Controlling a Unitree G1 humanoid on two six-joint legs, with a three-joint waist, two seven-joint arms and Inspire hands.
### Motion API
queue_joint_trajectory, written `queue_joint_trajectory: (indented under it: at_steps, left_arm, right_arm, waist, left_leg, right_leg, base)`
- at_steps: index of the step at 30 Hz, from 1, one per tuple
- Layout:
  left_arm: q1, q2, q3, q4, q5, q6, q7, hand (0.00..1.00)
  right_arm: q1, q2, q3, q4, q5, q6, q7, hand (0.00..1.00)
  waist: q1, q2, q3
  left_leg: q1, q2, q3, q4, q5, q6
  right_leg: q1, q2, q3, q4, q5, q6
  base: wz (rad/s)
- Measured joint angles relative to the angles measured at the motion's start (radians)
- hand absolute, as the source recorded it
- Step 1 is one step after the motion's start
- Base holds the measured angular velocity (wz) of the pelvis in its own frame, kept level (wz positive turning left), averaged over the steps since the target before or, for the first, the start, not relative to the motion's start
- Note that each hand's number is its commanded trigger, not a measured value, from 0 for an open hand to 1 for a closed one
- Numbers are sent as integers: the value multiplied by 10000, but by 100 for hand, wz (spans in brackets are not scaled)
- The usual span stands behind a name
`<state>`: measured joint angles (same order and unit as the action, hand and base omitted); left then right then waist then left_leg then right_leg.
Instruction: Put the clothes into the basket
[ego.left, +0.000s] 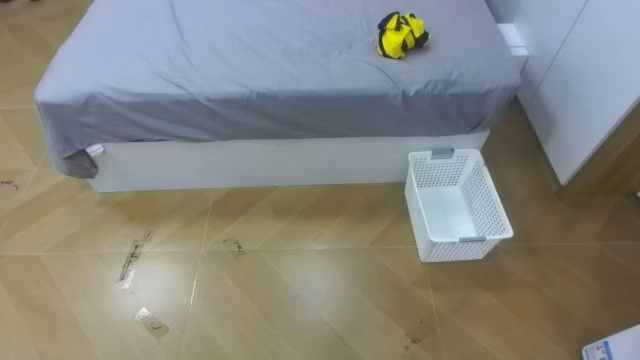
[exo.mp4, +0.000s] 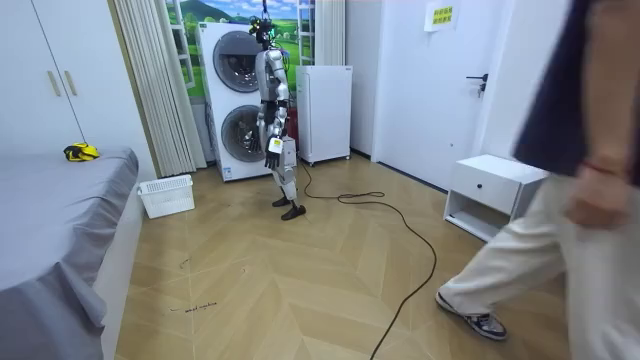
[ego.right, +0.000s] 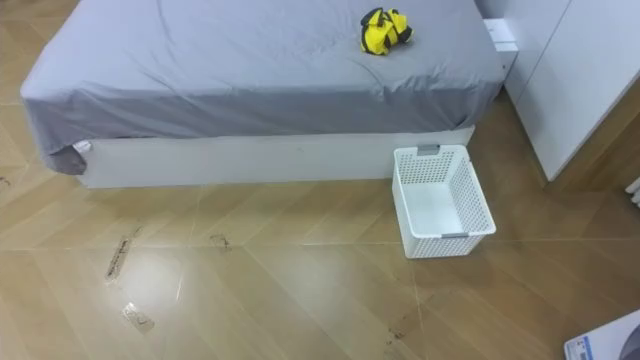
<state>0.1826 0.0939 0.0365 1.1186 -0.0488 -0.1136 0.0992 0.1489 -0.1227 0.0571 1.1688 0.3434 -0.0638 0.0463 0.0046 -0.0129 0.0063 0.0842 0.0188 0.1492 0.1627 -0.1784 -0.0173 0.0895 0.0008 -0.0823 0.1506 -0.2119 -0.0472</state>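
A bundle of yellow and black clothes (ego.left: 401, 35) lies on the grey bed (ego.left: 250, 70), near its far right corner. On the floor by the bed's right end stands a white lattice basket (ego.left: 458, 204) with nothing in it. In the room view I stand upright in front of the stacked washing machines (exo.mp4: 232, 100), a few steps from the basket (exo.mp4: 167, 195) and facing the bed. My left hand (exo.mp4: 272, 147) hangs beside my hip, too small to read.
A white cabinet (ego.left: 585, 90) stands right of the basket, close to the bed's corner. Wooden floor lies between me and the bed. A person (exo.mp4: 560, 200) walks past at the room view's right, near a low white drawer unit (exo.mp4: 495, 190).
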Motion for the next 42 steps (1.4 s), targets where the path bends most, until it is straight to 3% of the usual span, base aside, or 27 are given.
queue_joint_trajectory:
  at_steps: [18, 25, 28, 31, 32, 33, 34, 35, 36, 37, 39, 40, 42]
  left_arm:
    - [-13, 1, 39, 9, -19, 55, -60, 0]
    - [11, -43, 51, 14, -1173, 295, -43, 0]
    - [25, -12, 445, -21, -1374, 286, -22, 0]
    - [79, 46, 624, -175, -1918, 284, -22, 0]
    - [72, 65, 629, -183, -2375, 249, -29, 0]
    - [76, 36, 593, -183, -2736, 224, -31, 0]
    - [69, 15, 558, -193, -2898, 200, -33, 0]
    - [43, 3, 493, -309, -3304, 180, -32, 0]
    - [110, 0, 495, -394, -3570, 82, -23, 0]
    - [130, 1, 502, -383, -3650, 14, -2, 0]
    - [434, 64, 521, -361, -3812, -46, 110, 0]
    - [526, 73, 505, -327, -3811, -34, 168, 0]
    - [770, 44, 510, -250, -3783, -8, 175, 0]
  right_arm:
    - [84, 6, -32, 76, 5, 8, 20, 0]
    - [-35, 4, -112, 201, 140, 240, 232, 0]
    - [-102, 25, -110, 215, 258, 307, 442, 0]
    - [-125, 10, -115, 285, 309, 318, 639, 0]
    - [-124, -7, -103, 295, 369, 317, 652, 0]
    - [-52, -34, -118, 305, 555, 326, 616, 0]
    - [-53, -52, -119, 317, 643, 347, 589, 0]
    - [-111, -60, -121, 312, 792, 367, 573, 0]
    - [-145, -55, -114, 285, 798, 367, 582, 0]
    - [-146, -58, -111, 287, 800, 371, 589, 0]
    - [-140, -75, -101, 315, 763, 454, 589, 0]
    - [-139, -80, -101, 317, 733, 450, 583, 0]
    - [-90, -77, -125, 299, 709, 462, 545, 0]
  waist:
    - [0, 9, -10]
    - [19, 14, -4]
    - [54, 24, -13]
    - [92, -47, -27]
    - [116, -81, 58]
    - [60, -60, 31]
    - [55, -69, 31]
    - [53, -81, 30]
    - [120, -150, 3]
    - [230, -144, 10]
    - [291, -152, 17]
    - [251, -129, 31]
    - [301, -242, 31]
  left_leg:
    - [29, 3, 10, -11, 0, 0]
    - [78, 122, 174, 340, -218, -98]
    - [-776, 577, 621, 2382, -847, -181]
    - [-1474, 963, 775, 4179, -864, -155]
    - [-2102, 1184, 647, 5352, -808, 18]
    - [-2546, 956, 448, 5561, -972, 252]
    - [-2777, 808, 388, 5351, -1021, 334]
    - [-3323, 440, 387, 4569, -989, 328]
    - [-3889, 154, 395, 3417, -692, 87]
    - [-4090, 92, 375, 2740, -434, -4]
    - [-4621, 43, 383, 837, 902, -38]
    - [-4697, 59, 387, 460, 1183, -10]
    - [-4892, -19, 579, 271, 2585, 316]
  right_leg:
    - [5, 0, 16, -2, 0, 0]
    - [90, 62, -10, 97, -111, -62]
    - [-217, 186, -26, 933, -587, -203]
    - [-161, 238, 89, 1157, -753, -381]
    - [-11, 393, 286, 1276, -844, -486]
    - [141, 387, 320, 1277, -955, -538]
    - [175, 329, 321, 1292, -1024, -560]
    - [174, 231, 358, 1326, -1164, -601]
    - [160, 119, 399, 1393, -1297, -593]
    - [142, 94, 452, 1409, -1362, -588]
    - [518, -40, 790, 1383, -1690, -407]
    - [619, -77, 845, 1380, -1829, -385]
    - [1129, -416, 1112, 1112, -2256, -157]
  base:
    - [0]
    - [-4]
    - [-1]
    - [-12]
    - [4]
    - [7]
    - [0]
    - [-21]
    - [-34]
    - [-51]
    - [-47]
    - [-28]
    - [-28]
